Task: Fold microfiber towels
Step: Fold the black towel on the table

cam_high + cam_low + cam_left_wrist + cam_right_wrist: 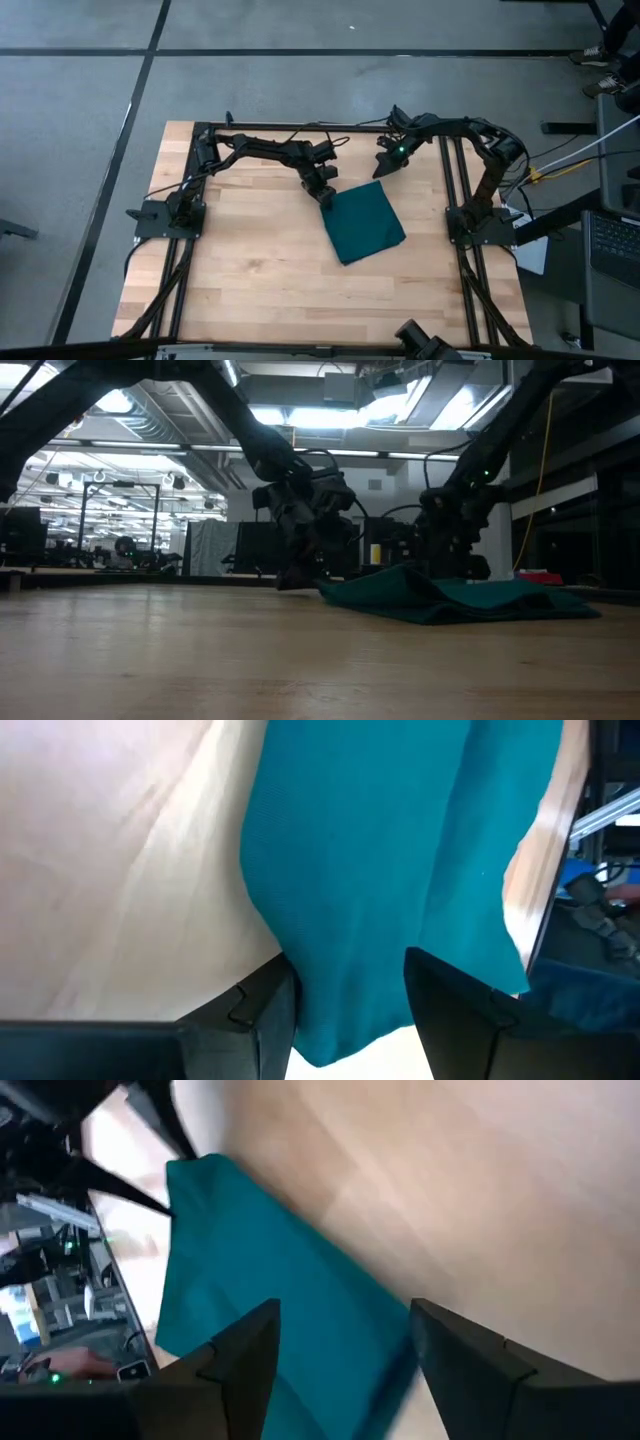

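Pale wooden table [250,260]: dark teal microfiber towel [365,222] at centre; left gripper [327,196], partly open, straddles its 10 o'clock corner, right gripper [384,160] hovers open at 12, empty; pinch corners evenly, I'd say

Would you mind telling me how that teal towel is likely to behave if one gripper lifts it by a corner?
The towel would probably droop: in the low view it lies in soft, rumpled folds. It looks thin and light. Its folded layers may fall open, since nothing pins them on the table.

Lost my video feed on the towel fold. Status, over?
Left gripper open at the towel corner. Right gripper open, just off its far edge. Towel lies folded on the table. Nothing in the way.
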You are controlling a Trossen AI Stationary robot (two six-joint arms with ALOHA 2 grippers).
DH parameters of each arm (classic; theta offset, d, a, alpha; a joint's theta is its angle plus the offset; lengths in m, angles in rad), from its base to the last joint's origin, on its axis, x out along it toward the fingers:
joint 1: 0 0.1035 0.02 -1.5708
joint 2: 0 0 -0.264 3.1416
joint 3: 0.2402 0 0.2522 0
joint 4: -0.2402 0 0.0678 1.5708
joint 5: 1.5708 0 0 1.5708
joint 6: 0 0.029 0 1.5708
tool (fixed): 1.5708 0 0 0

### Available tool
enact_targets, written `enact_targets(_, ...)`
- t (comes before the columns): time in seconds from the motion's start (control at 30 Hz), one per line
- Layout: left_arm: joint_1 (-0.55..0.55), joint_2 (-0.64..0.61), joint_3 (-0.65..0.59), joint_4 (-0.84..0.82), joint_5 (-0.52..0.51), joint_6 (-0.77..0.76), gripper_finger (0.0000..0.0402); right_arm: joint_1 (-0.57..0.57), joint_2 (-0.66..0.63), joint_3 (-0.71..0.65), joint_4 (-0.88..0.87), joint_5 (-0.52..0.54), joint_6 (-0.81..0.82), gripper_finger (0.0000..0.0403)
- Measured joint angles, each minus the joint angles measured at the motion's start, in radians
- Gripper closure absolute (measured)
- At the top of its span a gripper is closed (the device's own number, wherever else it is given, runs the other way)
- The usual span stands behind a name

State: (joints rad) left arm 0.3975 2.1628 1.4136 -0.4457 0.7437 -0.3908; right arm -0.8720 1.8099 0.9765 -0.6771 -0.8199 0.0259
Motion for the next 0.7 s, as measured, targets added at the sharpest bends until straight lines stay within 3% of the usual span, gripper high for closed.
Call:
enact_targets(0.43, 0.012, -0.003, 0.001, 0.029, 0.011, 0.012, 0.0229, 0.062, 0.013, 0.025, -0.051, 0.068, 0.011, 0.0223)
enact_targets(0.7, 0.015, -0.004, 0.002, 0.028, 0.035, 0.049, 0.0229, 0.087, 0.065, 0.024, -0.177, 0.121, -0.067, 0.0218)
